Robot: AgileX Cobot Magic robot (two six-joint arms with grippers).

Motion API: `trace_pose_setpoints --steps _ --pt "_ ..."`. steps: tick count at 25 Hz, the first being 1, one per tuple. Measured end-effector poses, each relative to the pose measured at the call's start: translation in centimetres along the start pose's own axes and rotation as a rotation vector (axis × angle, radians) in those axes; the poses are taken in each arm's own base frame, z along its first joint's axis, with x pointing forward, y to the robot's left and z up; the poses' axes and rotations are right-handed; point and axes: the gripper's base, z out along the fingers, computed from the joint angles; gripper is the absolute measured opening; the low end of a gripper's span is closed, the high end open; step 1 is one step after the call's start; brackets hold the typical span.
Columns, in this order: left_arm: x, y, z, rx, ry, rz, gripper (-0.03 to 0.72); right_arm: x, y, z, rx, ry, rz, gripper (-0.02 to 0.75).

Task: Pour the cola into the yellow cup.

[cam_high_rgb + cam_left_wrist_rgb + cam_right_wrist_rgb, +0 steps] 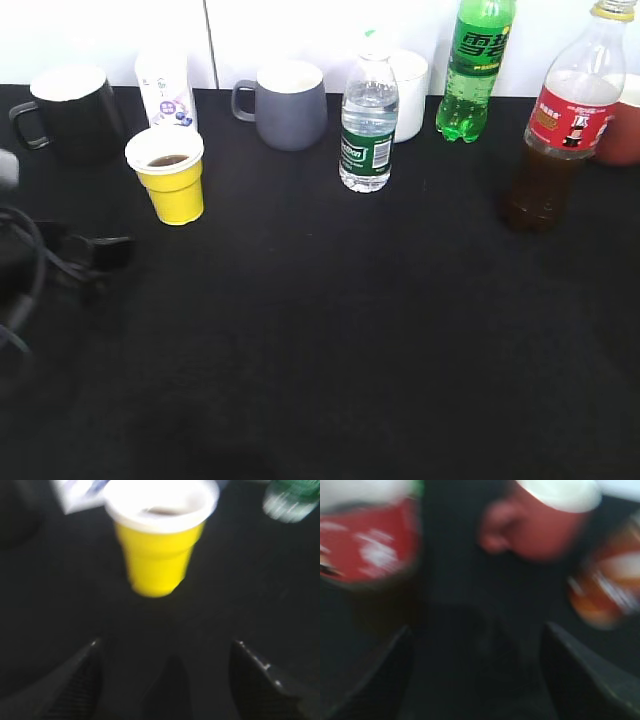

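The yellow cup [171, 178] stands upright at the left of the black table, with dark liquid in its white inside. It also shows in the left wrist view [159, 550], straight ahead of my left gripper [165, 652], which is open, empty and a little short of it. The cola bottle [562, 130] stands upright at the far right, with dark liquid in its lower half. Its red label shows blurred at the upper left of the right wrist view [367, 540]. My right gripper [477, 640] is open and empty, to the right of the bottle.
Along the back stand a black mug [68, 112], a white carton [166, 88], a grey mug [288, 104], a water bottle [368, 128], a white cup [410, 92], a green soda bottle [474, 70] and a red mug [622, 125]. My left arm's cables [50, 260] lie at the left edge.
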Motion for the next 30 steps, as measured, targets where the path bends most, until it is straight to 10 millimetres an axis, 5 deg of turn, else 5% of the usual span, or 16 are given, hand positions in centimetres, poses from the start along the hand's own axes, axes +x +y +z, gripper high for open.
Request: trace_pose_setpoints --steps 4,7,11,14,17,19,22,30 --pt "-4.5 -0.8 -3.7 -0.073 0.115 0.002 0.586 -0.6 1.4 -2.9 0.001 0.052 0.076 0.595" --pt "-7.2 -2.9 -9.1 -0.024 0.102 0.014 0.554 -2.1 3.7 -6.5 -0.060 0.054 -0.037 0.595" --pt "-6.2 -2.5 -16.2 -0.026 0.084 0.025 0.552 -2.0 3.1 -16.0 -0.212 -0.108 -0.037 0.595" --pt "-4.0 -1.7 -20.5 -0.031 0.094 0.056 0.552 1.9 1.3 -22.2 -0.291 -0.129 -0.045 0.595" --pt "-0.6 -0.7 -25.2 -0.034 0.060 0.061 0.552 6.5 -0.5 -26.1 -0.295 -0.131 -0.053 0.595" --pt "1.0 -0.4 -26.3 -0.031 0.018 0.055 0.552 9.1 -1.2 -26.5 -0.281 -0.155 -0.055 0.594" --pt "2.0 -0.2 -26.3 -0.031 0.012 0.054 0.552 10.6 -1.0 -23.8 -0.229 -0.057 -0.082 0.594" --pt "1.9 -0.5 -25.2 -0.003 -0.051 0.060 0.550 10.0 -0.8 -22.8 -0.228 -0.157 -0.012 0.587"
